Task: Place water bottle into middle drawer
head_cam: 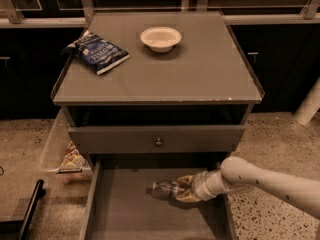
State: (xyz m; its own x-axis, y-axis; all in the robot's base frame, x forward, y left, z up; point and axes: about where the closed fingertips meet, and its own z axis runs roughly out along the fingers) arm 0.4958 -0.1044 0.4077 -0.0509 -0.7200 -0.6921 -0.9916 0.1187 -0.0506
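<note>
The water bottle (164,189) is a small clear bottle with a label band. It lies on its side, low over the floor of the open middle drawer (130,216), right of the drawer's centre. My gripper (184,191) reaches in from the right on a white arm and is shut on the bottle's right end. The bottle's cap end points left. I cannot tell whether the bottle touches the drawer floor.
Above the open drawer is a closed grey drawer front with a round knob (158,142). A blue chip bag (97,51) and a white bowl (160,38) sit on the cabinet top. A clear bin holding a snack bag (70,156) hangs at the left. A black bar (30,209) lies on the floor.
</note>
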